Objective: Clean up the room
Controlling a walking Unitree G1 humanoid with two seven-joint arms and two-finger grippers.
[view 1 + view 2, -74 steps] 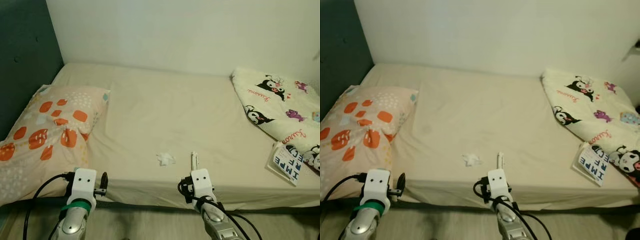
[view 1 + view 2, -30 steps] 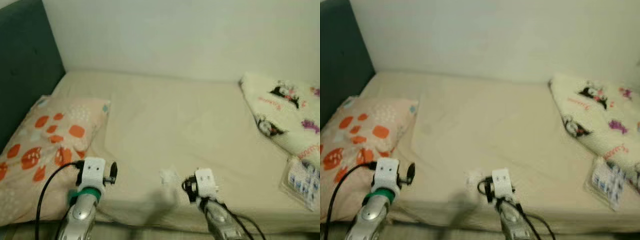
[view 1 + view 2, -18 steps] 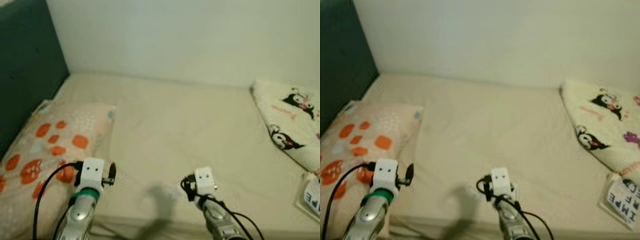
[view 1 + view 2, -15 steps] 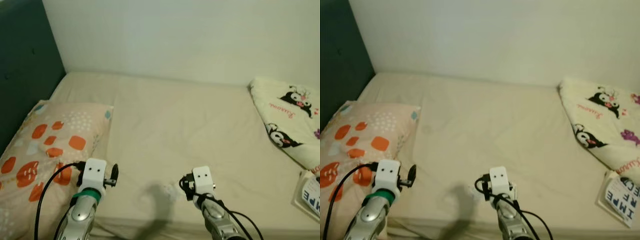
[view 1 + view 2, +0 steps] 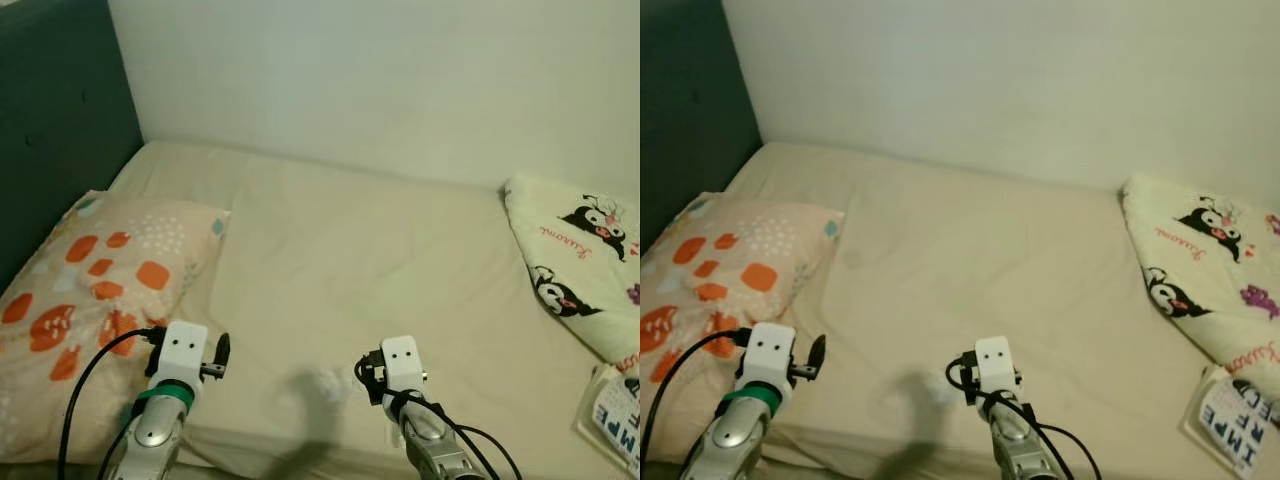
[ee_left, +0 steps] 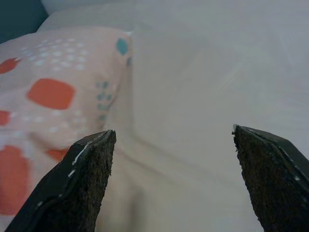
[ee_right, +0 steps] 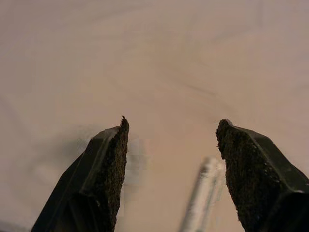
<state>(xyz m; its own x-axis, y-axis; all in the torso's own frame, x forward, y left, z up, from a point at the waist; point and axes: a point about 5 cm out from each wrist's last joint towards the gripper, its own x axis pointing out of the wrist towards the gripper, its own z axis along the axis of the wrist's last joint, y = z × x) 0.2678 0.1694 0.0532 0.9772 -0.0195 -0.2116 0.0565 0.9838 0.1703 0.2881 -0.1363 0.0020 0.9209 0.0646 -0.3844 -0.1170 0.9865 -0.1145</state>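
One bed (image 5: 380,260) filled the space ahead, covered in a plain cream sheet and set against a pale wall (image 5: 400,80), with a dark teal headboard (image 5: 50,120) along the robot's left. One pillow (image 5: 90,290) with orange blotches and small teal dots lay at that left end. One folded blanket (image 5: 575,260) printed with black-and-white cartoon figures lay at the right end, and one flat pack with dark blue lettering (image 5: 615,415) sat just below it near the bed's front edge.

Both arms reached forward over the near edge of the bed. The left hand (image 6: 178,179) hung over the sheet just beside the pillow's corner, its two black fingers (image 6: 82,179) spread wide with nothing between them. The right hand (image 7: 171,169) hovered low over the bare sheet near the middle of the front edge, its two fingers (image 7: 104,174) also parted and empty.

One small crumpled white tissue (image 5: 328,383) lay on the sheet between the two arms, closer to the right one, next to a shadow. In the right wrist view one thin pale stick-like object (image 7: 203,198) lay on the sheet between the right fingers, blurred; whether they touched it could not be told.
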